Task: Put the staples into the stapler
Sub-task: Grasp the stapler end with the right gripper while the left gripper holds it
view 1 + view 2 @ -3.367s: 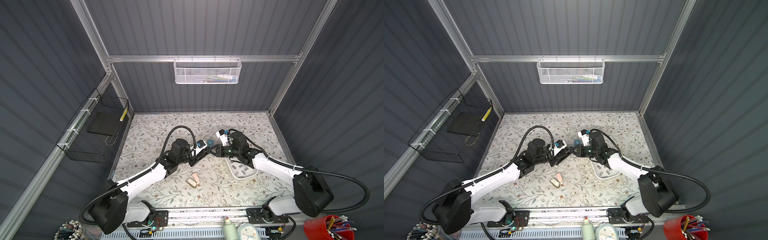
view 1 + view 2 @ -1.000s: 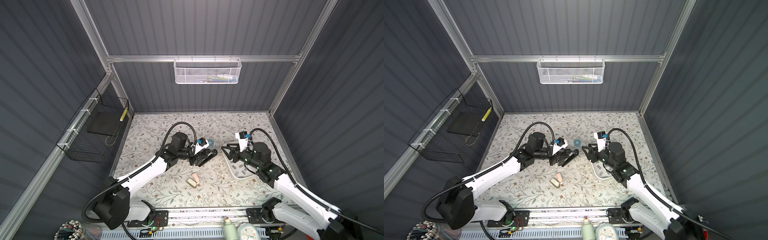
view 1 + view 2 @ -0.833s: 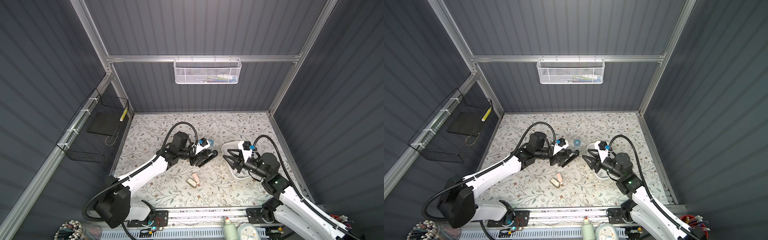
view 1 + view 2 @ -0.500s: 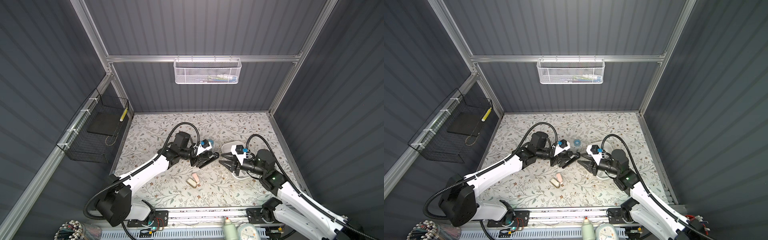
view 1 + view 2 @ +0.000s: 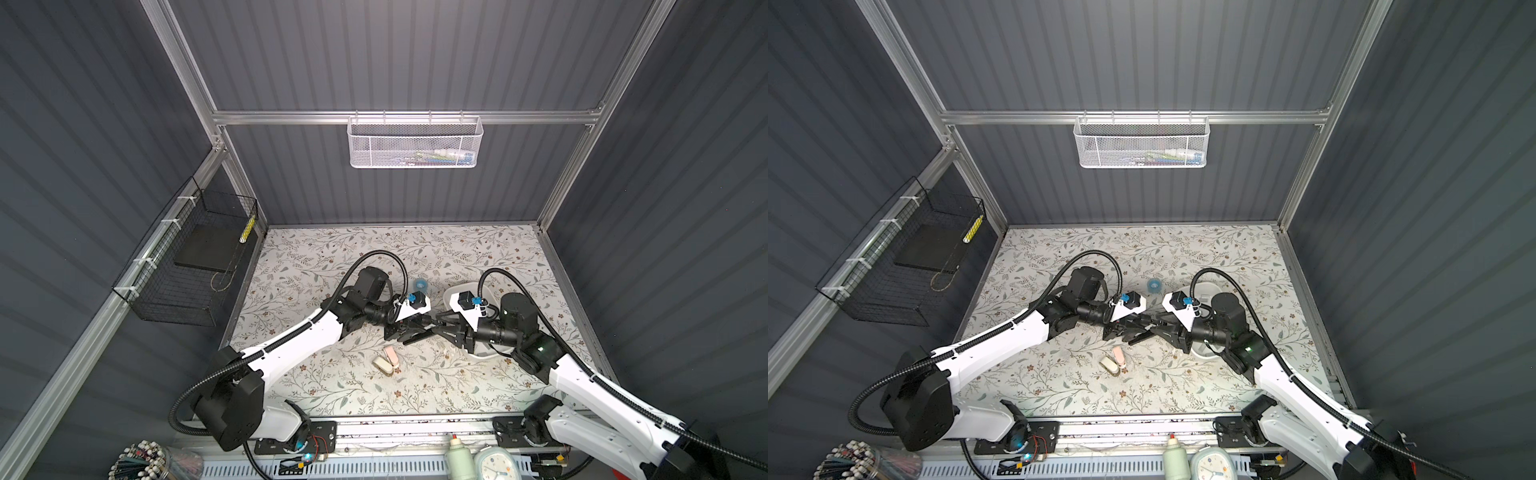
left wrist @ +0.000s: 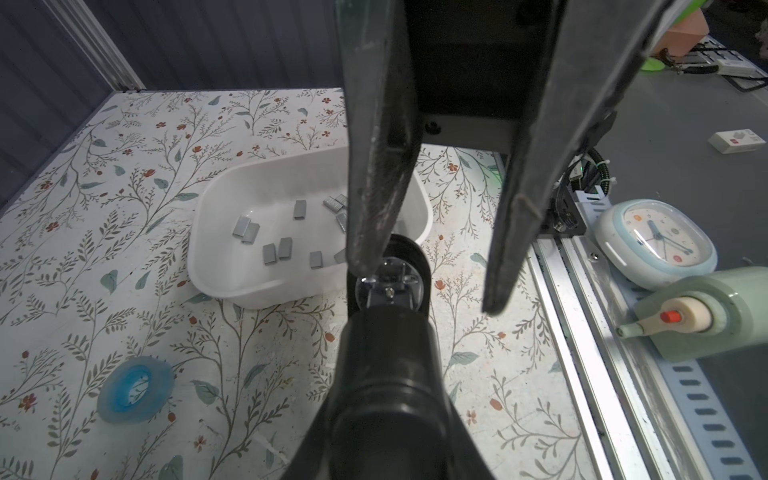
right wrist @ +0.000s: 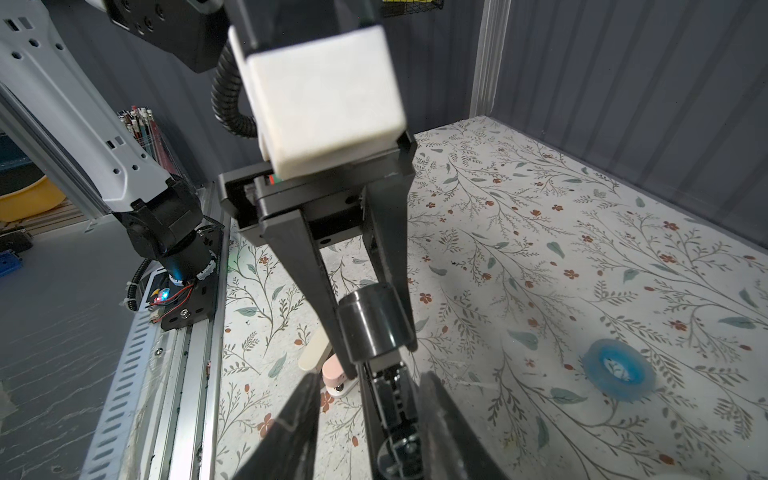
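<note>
no readable text anywhere. the clock face (image 6: 656, 243) shows only hands and coloured dots; a small white box (image 6: 737, 141) bears a red mark, too blurred to read.

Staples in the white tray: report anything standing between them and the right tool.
Nothing visible does. The staples lie loose in the open-topped tray, uncovered. The right tool stands open at the end of the stapler, beside the tray.

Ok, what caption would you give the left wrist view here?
Right gripper, open, straddles the tip of the black stapler; staples lie loose in the white tray beyond.
</note>
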{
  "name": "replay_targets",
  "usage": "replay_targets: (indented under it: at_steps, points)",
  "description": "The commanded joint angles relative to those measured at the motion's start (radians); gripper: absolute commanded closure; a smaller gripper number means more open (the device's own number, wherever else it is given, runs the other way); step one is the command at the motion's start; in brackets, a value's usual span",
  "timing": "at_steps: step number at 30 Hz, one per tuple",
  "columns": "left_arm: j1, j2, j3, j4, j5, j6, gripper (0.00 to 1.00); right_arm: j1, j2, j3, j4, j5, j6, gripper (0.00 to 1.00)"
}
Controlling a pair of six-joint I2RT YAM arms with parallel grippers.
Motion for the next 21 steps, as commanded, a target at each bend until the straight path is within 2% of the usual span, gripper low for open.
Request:
replay_targets:
  at_steps: [1, 9, 17, 21]
  points:
    - [-0.006, -0.015, 0.043, 0.012, 0.056, 0.036, 1.0, 0.007, 0.013, 0.043, -0.039, -0.026, -0.019, 0.59]
    - [-0.006, -0.044, 0.045, 0.01, 0.111, 0.029, 1.0, 0.01, 0.046, 0.076, -0.115, 0.008, -0.052, 0.62]
    - [-0.002, -0.083, 0.047, 0.017, 0.126, -0.01, 1.0, 0.009, 0.062, 0.094, -0.153, -0.01, -0.069, 0.64]
    - [-0.001, -0.086, 0.06, 0.001, 0.142, -0.015, 1.0, 0.011, 0.066, 0.104, -0.182, -0.002, -0.084, 0.69]
